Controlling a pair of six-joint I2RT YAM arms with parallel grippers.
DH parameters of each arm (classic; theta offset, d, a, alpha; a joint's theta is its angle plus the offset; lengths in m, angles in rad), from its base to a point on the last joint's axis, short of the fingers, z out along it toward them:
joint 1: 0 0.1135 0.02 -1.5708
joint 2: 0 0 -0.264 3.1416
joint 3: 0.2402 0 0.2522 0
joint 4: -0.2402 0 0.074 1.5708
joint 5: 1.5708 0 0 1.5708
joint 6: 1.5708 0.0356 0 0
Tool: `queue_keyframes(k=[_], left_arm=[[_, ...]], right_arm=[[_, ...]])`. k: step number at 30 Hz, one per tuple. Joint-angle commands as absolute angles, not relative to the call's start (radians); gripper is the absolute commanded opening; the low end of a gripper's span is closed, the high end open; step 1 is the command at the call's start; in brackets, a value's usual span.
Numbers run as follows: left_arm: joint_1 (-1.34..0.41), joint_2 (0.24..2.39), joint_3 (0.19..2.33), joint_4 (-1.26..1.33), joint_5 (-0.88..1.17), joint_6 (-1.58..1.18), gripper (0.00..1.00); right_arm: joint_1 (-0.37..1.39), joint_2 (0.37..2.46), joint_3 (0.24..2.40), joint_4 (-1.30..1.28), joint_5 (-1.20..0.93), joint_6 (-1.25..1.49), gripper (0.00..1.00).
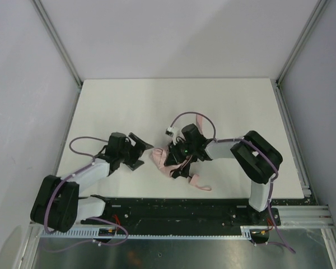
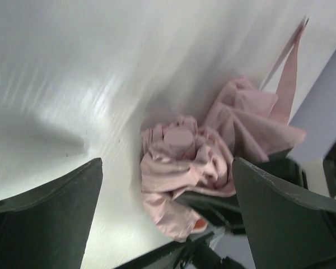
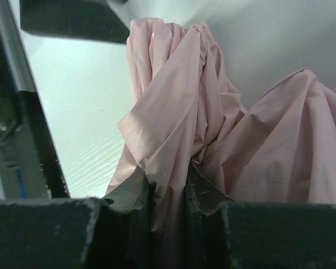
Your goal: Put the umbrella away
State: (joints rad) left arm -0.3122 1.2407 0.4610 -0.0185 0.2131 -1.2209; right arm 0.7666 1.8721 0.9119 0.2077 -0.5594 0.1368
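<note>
The pale pink umbrella (image 1: 160, 161) lies bunched on the white table (image 1: 173, 101) near its front middle. Its fabric fills the right wrist view (image 3: 179, 112). My right gripper (image 3: 168, 185) is shut on a fold of that fabric, the jaws pinched around it. In the top view the right gripper (image 1: 176, 159) sits right over the bundle. A pink strap (image 1: 200, 122) trails away behind it and a loop (image 1: 200, 184) lies in front. My left gripper (image 1: 140, 150) is open, just left of the umbrella, facing its crumpled end (image 2: 182, 151) without touching it. The shaft and handle are hidden.
Grey walls and metal frame rails (image 1: 59, 42) enclose the table on three sides. The black base rail (image 1: 173, 210) runs along the near edge. The right arm's purple cable (image 1: 185, 116) arcs above the umbrella.
</note>
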Motion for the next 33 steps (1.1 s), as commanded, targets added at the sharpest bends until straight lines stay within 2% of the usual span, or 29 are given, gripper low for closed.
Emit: queue_keyframes(k=[1, 8, 15, 24, 30, 33], left_arm=[[-0.312, 1.177, 0.398, 0.03, 0.349, -1.226, 1.0], [-0.432, 1.249, 0.37, 0.2, 0.354, -1.395, 1.0], [-0.547, 1.288, 0.379, 0.244, 0.143, -1.451, 0.99], [-0.57, 1.422, 0.438, 0.25, -0.024, -1.384, 0.99], [-0.598, 1.528, 0.427, 0.268, -0.031, -1.377, 0.86], [-0.613, 1.541, 0.406, 0.281, -0.048, -1.365, 0.66]], right_arm=[[0.713, 2.049, 0.825, 0.094, -0.676, 0.2, 0.0], [0.659, 2.08, 0.825, 0.136, -0.775, 0.231, 0.0], [0.653, 2.068, 0.825, 0.154, -0.785, 0.229, 0.0], [0.651, 2.046, 0.825, 0.15, -0.798, 0.211, 0.0], [0.65, 2.028, 0.826, 0.165, -0.811, 0.211, 0.0], [0.65, 2.019, 0.83, 0.163, -0.808, 0.206, 0.0]])
